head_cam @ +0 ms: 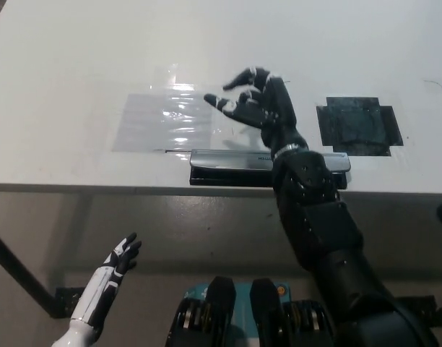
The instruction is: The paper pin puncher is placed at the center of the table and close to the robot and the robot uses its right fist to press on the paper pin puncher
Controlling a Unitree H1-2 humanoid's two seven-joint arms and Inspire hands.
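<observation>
The tabletop (76,65) is brightly and evenly lit from above, its white surface nearly washed out toward the far edge. Strong glare is seen on the clear plastic sheet (170,116) — broken white streaks across its middle. A thin bright highlight is carried along the metal top of the paper pin puncher (228,160). The floor (170,224) below is left much dimmer and greyer. The right hand (253,105) is rendered very dark, its detail largely lost — slight softness is noted throughout.
</observation>
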